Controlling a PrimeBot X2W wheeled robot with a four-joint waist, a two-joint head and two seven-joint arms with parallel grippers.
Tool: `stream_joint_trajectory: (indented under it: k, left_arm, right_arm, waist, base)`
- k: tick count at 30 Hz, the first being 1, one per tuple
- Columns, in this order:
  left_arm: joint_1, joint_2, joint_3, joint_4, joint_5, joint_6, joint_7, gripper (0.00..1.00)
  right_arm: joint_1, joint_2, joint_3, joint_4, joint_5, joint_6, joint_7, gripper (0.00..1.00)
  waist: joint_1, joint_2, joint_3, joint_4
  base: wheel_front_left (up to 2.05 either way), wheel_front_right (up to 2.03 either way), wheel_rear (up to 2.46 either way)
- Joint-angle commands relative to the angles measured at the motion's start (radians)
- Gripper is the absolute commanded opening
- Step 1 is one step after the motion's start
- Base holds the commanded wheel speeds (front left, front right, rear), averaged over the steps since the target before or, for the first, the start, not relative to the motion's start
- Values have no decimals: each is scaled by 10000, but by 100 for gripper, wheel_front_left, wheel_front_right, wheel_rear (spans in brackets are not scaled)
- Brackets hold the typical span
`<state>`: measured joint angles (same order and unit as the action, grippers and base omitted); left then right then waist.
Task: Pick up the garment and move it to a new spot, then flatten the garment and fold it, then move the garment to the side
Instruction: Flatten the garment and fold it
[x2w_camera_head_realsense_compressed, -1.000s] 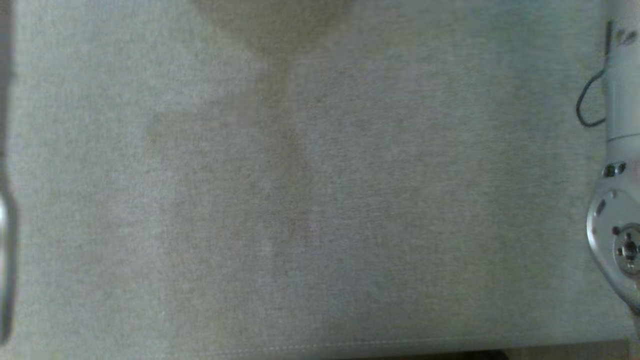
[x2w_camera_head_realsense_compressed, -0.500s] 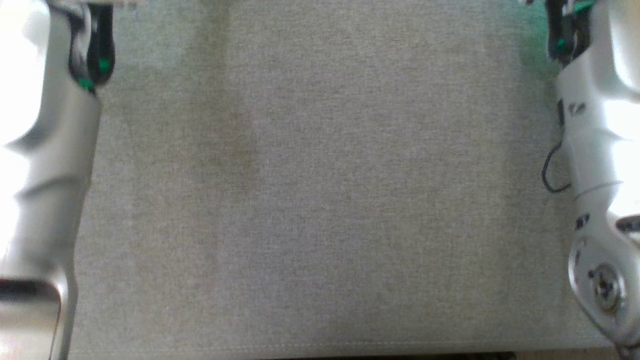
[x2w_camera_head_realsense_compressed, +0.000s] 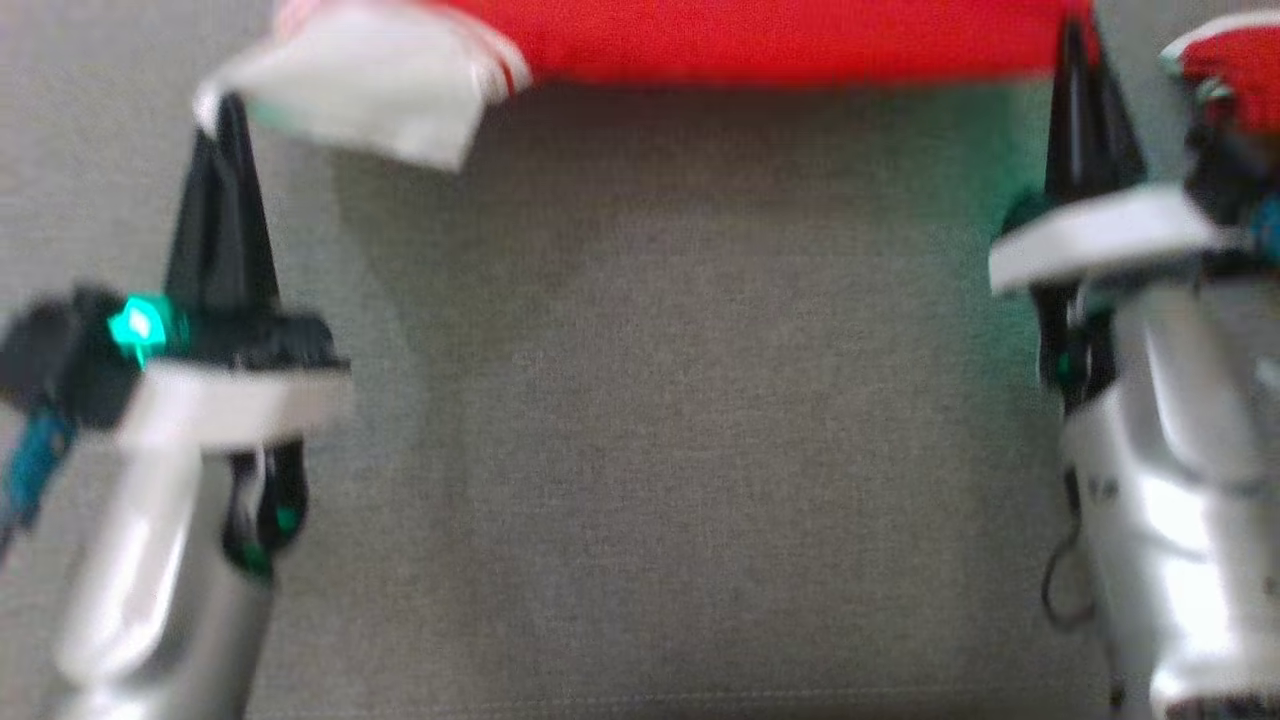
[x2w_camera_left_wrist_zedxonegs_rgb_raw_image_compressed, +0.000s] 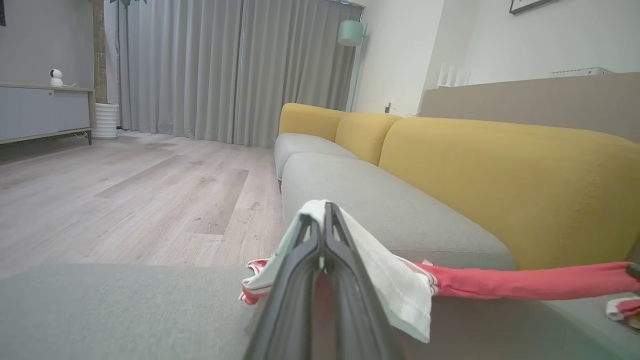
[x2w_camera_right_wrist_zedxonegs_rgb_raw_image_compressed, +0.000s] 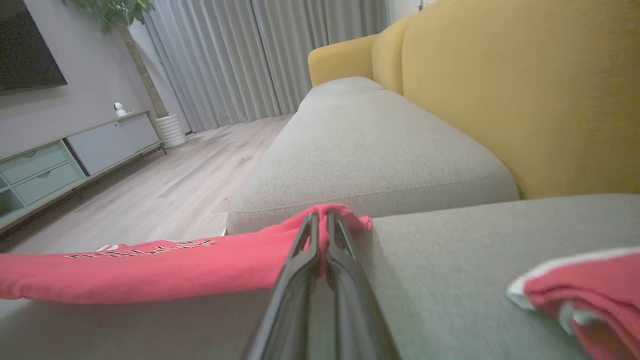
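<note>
The garment (x2w_camera_head_realsense_compressed: 760, 40) is a red top with a white sleeve (x2w_camera_head_realsense_compressed: 370, 80), stretched taut along the far side of the grey sofa cushion (x2w_camera_head_realsense_compressed: 680, 400). My left gripper (x2w_camera_head_realsense_compressed: 225, 115) is shut on the white sleeve end. In the left wrist view the white cloth (x2w_camera_left_wrist_zedxonegs_rgb_raw_image_compressed: 395, 285) drapes over the left gripper (x2w_camera_left_wrist_zedxonegs_rgb_raw_image_compressed: 323, 210). My right gripper (x2w_camera_head_realsense_compressed: 1075, 40) is shut on the red edge at the other end. In the right wrist view the right gripper (x2w_camera_right_wrist_zedxonegs_rgb_raw_image_compressed: 322, 217) pinches the red cloth (x2w_camera_right_wrist_zedxonegs_rgb_raw_image_compressed: 150, 270). Another red, white-trimmed garment (x2w_camera_right_wrist_zedxonegs_rgb_raw_image_compressed: 590, 285) lies to its right.
The yellow backrest (x2w_camera_left_wrist_zedxonegs_rgb_raw_image_compressed: 500, 175) runs along the right side of the grey seats. A second seat cushion (x2w_camera_right_wrist_zedxonegs_rgb_raw_image_compressed: 370, 155) adjoins this one. Wooden floor (x2w_camera_left_wrist_zedxonegs_rgb_raw_image_compressed: 125, 200) lies beyond the cushion's front edge, with a low cabinet (x2w_camera_right_wrist_zedxonegs_rgb_raw_image_compressed: 60, 155) and curtains behind.
Both arms have drawn back toward me over the cushion. The grippers and the garment's stretched edge have come into the head view, where earlier only bare cushion and forearms showed.
</note>
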<state>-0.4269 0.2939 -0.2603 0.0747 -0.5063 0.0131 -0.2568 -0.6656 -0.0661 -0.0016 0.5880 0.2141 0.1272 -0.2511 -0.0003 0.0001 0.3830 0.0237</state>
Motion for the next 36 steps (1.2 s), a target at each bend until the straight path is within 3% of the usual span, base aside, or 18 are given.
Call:
stream_joint_trajectory:
  k: [1,10,19,25,36]
  left_arm:
    - [475,272,482,-644,-119,234,-35,0]
    - [3714,12,375,-2392,-542,1010,254,0]
    - [5937,-51,-111,-3629,-680,1517,784,0]
    - [6297,-74,-572,-3361,-792,1457,1222,0]
    - [5473,-264,-897,-1774,-928,949,1149,0]
  right_arm:
    - [546,158,183,-589,203,35,-105,0]
    - [4001,158,-42,-2437,825,35,175,0]
    - [7044,158,3,-4636,1104,35,1344,0]
    - [7559,158,30,-5066,990,35,1944,0]
    - [7220,158,81,-4338,906,35,2321,0]
  waist:
    - [3,-1,-918,43]
    - [3,-1,-2387,278]
    - [3,-1,-3132,295]
    - [3,-1,-3232,225]
    - [3,-1,-2926,214]
  base:
    - [0,0,0]
    - [0,0,0]
    - [0,0,0]
    - [0,0,0]
    - [0,0,0]
